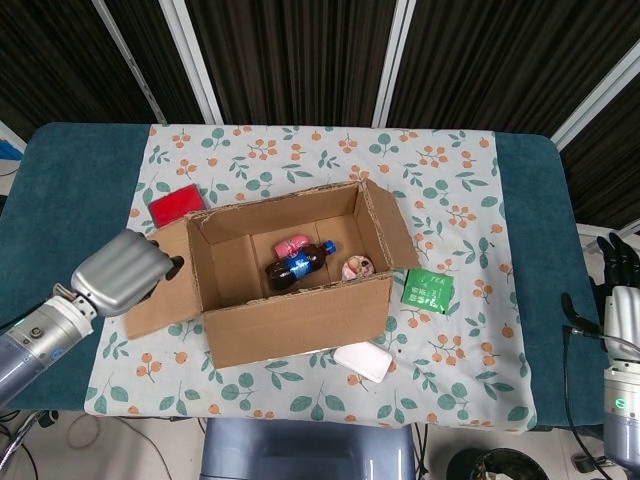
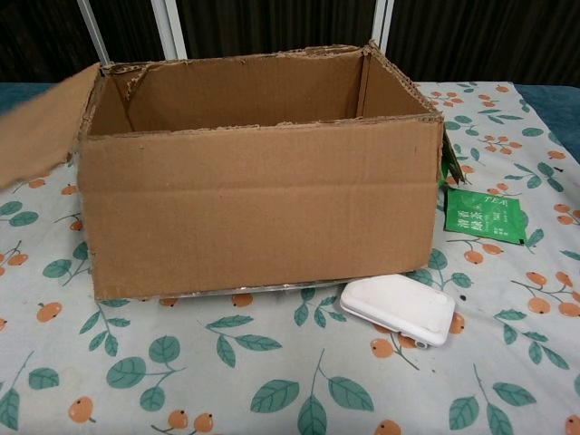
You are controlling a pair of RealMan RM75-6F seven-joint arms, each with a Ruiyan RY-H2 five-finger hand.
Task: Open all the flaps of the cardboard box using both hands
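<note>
The cardboard box [image 1: 300, 320] [image 2: 258, 217] stands mid-table with its top open. Its left flap [image 1: 160, 290] [image 2: 41, 136] is folded out and slopes down toward the table. My left hand [image 1: 122, 272] hovers above that flap, its fingers hidden under the silver back of the hand. The right flap [image 1: 390, 235] leans outward. At the far right edge of the head view my right hand [image 1: 620, 285] hangs off the table with fingers apart and nothing in it. The chest view shows neither hand.
Inside the box lie a dark bottle [image 1: 298, 265], a pink item [image 1: 290, 244] and a round item [image 1: 357, 267]. A red object [image 1: 175, 206] sits behind the left flap. A green packet [image 1: 428, 291] [image 2: 483, 217] and a white object [image 1: 363, 361] [image 2: 399, 311] lie beside the box.
</note>
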